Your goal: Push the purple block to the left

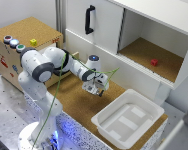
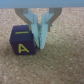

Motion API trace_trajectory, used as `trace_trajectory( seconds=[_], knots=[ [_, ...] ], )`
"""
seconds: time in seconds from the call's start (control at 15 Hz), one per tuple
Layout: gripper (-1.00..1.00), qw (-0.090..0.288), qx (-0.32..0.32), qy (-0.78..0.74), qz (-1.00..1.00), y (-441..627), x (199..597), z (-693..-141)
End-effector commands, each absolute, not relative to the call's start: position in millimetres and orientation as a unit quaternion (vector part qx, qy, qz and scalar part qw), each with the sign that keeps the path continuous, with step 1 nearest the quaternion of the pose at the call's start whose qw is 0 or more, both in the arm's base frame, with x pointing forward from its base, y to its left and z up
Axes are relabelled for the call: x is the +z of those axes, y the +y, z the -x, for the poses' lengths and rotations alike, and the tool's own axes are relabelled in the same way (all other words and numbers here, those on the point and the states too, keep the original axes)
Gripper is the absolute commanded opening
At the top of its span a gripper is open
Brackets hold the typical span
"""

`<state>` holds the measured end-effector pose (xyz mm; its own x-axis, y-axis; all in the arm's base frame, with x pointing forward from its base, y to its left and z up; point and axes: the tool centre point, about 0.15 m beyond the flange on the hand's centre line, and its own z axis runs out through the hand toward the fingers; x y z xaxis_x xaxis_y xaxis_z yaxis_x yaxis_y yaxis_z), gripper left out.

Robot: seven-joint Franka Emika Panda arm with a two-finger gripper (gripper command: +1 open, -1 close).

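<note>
On my exterior feed, far left, stood a wooden box (image 1: 21,42) with three round buttons (image 1: 13,43) along its near edge, red, pale and green, and a yellow cube (image 1: 33,42) sitting on its cork top. There were red markings on the box's front and near its right corner, but they were too blurred for me to read. To the right of it the arm (image 1: 41,67) reached out over the cork table (image 1: 76,107), a green cable trailing along it. The gripper (image 1: 95,90) hung low over the cork near the middle of the table, pointing down. Behind it rose a white cabinet (image 1: 144,30) with a black handle (image 1: 89,19) on its closed door; in the open compartment to the exterior view's right lay a red cube (image 1: 154,62). An open white tray (image 1: 128,119) sat at the table's right end. I could not make out the block from that view, as the gripper hid it. The wrist feed showed it plainly: the block (image 2: 21,42) rested on the cork, dark purple, with a yellow letter "A" on one face and a yellow mark on its upper face that I could not read. The fingers (image 2: 41,31) looked pressed close together, holding nothing, with their tips just beside the block, touching or nearly touching its side.
</note>
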<state>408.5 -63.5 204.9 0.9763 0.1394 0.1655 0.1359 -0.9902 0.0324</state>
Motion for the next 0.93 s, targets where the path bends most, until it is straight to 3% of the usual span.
trace_trajectory(
  seconds=[0.0, 0.53, 0.87],
  knots=[
    [-1.00, -0.013, 0.058, 0.071, -0.996, -38.5, 206.3, -416.9],
    [-1.00, -0.038, 0.045, 0.064, -0.996, -12.3, 214.1, -420.5],
    [-1.00, -0.040, 0.075, 0.040, -0.996, -28.2, 295.1, -407.3]
  ],
)
